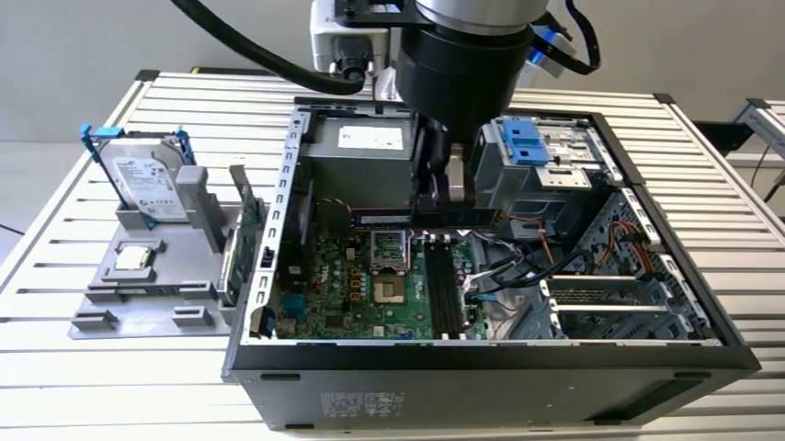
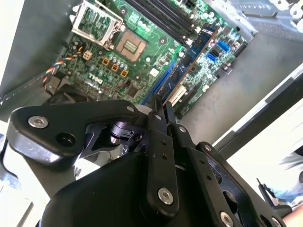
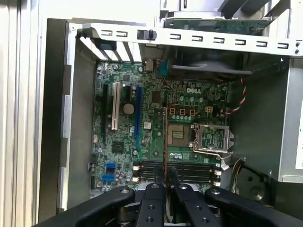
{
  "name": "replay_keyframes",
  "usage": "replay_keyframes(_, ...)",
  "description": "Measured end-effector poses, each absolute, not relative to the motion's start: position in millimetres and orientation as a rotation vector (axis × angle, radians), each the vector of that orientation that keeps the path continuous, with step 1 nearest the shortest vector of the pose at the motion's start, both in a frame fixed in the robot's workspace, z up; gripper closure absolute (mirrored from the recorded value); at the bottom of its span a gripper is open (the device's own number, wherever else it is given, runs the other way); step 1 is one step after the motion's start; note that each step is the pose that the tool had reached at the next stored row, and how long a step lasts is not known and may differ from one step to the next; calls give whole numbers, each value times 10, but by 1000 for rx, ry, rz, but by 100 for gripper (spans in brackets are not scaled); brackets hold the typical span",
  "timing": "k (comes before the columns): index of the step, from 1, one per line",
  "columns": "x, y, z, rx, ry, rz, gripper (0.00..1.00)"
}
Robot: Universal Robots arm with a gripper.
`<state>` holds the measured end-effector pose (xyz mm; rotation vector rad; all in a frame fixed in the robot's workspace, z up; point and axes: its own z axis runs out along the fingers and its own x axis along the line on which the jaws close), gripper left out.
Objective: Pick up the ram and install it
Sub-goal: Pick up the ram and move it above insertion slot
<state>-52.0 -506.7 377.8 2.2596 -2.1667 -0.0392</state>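
Black claw [image 3: 164, 174] is clamped on the memory stick [image 2: 187, 63]. The stick hangs over the green motherboard [image 3: 150, 142] inside the open computer case [image 1: 491, 377].

One open computer case [image 1: 491, 367], one motherboard [image 1: 356, 285], one ram [image 1: 382, 219], one robot arm [image 1: 460, 55], one pincer [image 1: 448, 207], one silver hard drive [image 1: 145, 184], one green circuit card [image 1: 249, 220], one small processor chip [image 1: 132, 258] (these last three share a single grey holder [image 1: 135, 303]), one slatted desk [image 1: 123, 386].
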Motion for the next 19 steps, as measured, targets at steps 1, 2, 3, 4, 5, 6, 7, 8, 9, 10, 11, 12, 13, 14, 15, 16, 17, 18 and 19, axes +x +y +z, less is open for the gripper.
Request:
replay_keyframes(1, -499, -5067, 3778, 2259, -2167, -39, 100)
replay_keyframes(2, -476, -5067, 3778, 2259, -2167, -40, 100)
replay_keyframes(3, -454, -5067, 3778, 2259, -2166, -40, 100)
replay_keyframes(4, -433, -5067, 3779, 2259, -2166, -40, 100)
replay_keyframes(5, -412, -5067, 3778, 2259, -2166, -40, 100)
replay_keyframes(6, -391, -5067, 3778, 2259, -2166, -40, 100)
replay_keyframes(7, -370, -5067, 3779, 2259, -2166, -40, 100)
replay_keyframes(8, -350, -5067, 3779, 2259, -2166, -41, 100)
replay_keyframes(9, -329, -5067, 3778, 2259, -2166, -41, 100)
replay_keyframes(10, -307, -5067, 3778, 2259, -2166, -41, 100)
replay_keyframes(11, -284, -5067, 3778, 2259, -2166, -41, 100)
replay_keyframes(12, -264, -5067, 3779, 2259, -2166, -41, 100)
replay_keyframes(13, -243, -5067, 3778, 2259, -2166, -41, 100)
replay_keyframes(14, -222, -5067, 3779, 2258, -2165, -41, 100)
replay_keyframes(15, -201, -5067, 3779, 2258, -2165, -42, 100)
replay_keyframes(16, -180, -5067, 3778, 2258, -2165, -42, 100)
replay_keyframes(17, -162, -5067, 3778, 2258, -2165, -42, 100)
replay_keyframes(18, -142, -5067, 3779, 2258, -2165, -42, 100)
replay_keyframes(19, -120, -5067, 3778, 2258, -2165, -42, 100)
